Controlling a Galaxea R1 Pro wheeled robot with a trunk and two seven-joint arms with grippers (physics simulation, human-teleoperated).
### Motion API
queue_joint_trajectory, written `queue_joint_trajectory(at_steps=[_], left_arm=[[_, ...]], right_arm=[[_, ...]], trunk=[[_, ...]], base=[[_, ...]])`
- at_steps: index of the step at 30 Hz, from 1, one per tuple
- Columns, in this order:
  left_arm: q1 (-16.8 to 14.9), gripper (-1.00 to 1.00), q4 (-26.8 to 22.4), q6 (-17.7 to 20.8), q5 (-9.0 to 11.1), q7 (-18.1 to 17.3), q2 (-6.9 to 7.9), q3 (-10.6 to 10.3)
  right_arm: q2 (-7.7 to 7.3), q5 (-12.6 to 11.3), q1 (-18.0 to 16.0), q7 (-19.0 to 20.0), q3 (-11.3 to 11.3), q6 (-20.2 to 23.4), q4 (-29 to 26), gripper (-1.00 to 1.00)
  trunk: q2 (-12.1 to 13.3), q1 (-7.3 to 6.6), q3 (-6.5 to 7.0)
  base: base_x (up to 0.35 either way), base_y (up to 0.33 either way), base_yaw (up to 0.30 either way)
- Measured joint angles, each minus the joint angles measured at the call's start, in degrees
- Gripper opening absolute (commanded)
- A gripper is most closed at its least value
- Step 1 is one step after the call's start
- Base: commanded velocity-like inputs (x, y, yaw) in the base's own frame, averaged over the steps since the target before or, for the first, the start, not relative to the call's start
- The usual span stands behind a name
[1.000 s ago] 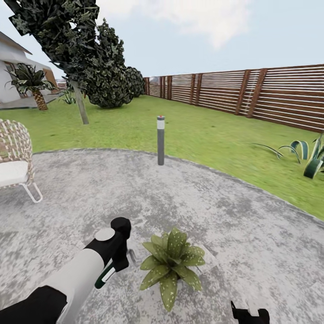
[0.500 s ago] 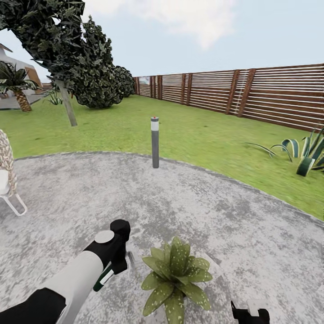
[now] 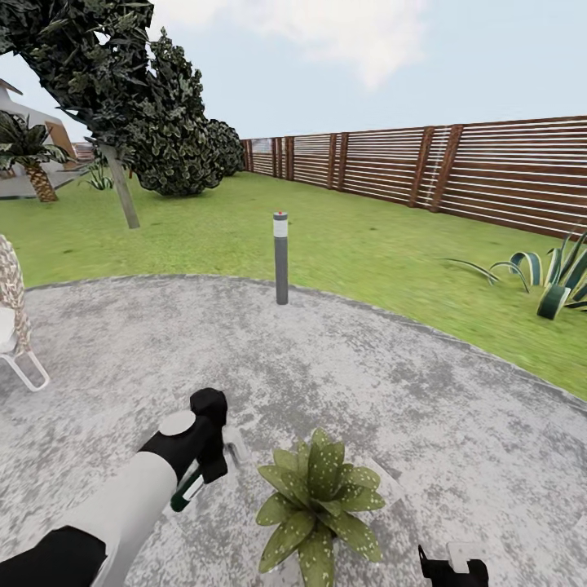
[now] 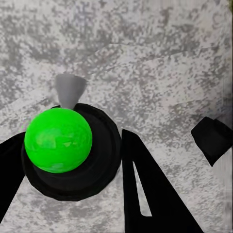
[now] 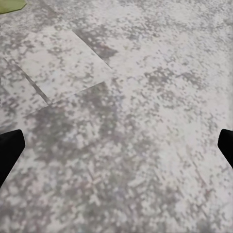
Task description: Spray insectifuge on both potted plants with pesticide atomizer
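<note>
Grey patio [image 3: 408, 383], left end effector [image 3: 214, 458] gripping atomizer [image 3: 187, 492]

Left tool [image 3: 214, 456] with pesticide atomizer [image 3: 187, 492] drew back from potted plant [image 3: 319, 505]

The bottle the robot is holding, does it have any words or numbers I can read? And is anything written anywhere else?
No text can be read anywhere.
Pesticide atomizer in the left gripper: a white label shows, but too small and blurred to read.
Bollard lamp: a pale band and a red top, no writing.
Wooden fence: plain slats, no sign.
</note>
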Motion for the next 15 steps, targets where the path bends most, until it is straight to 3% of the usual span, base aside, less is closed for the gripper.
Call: queue_joint_trajectory(at_steps=[2,5,10,15], left_arm=[[0.2,-1.00,0.8,-1.5,4.8,0.5,0.06,0.2],[0.7,-1.00,1.1,-3.1,8.4,4.2,0.00,0.2],[5.7,-1.00,1.2,-3.5,10.1,13.7,0.07,0.2],[8.2,-1.00,1.1,-3.6,13.4,15.7,0.09,0.3]], right_arm=[[-0.02,0.0,0.0,0.0,0.0,0.0,0.0,1.00],[-0.08,0.0,0.0,0.0,0.0,0.0,0.0,1.00],[-0.06,0.0,0.0,0.0,0.0,0.0,0.0,1.00],[-0.09,0.0,0.5,0.0,0.0,0.0,0.0,1.00]], trunk=[[0.0,0.00,0.00],[0.0,0.00,0.00],[0.0,0.00,-0.01],[0.0,0.00,0.00]], base=[[0.000,0.000,0.000],[0.000,0.000,0.000],[0.000,0.000,0.000],[0.000,0.000,0.000]])
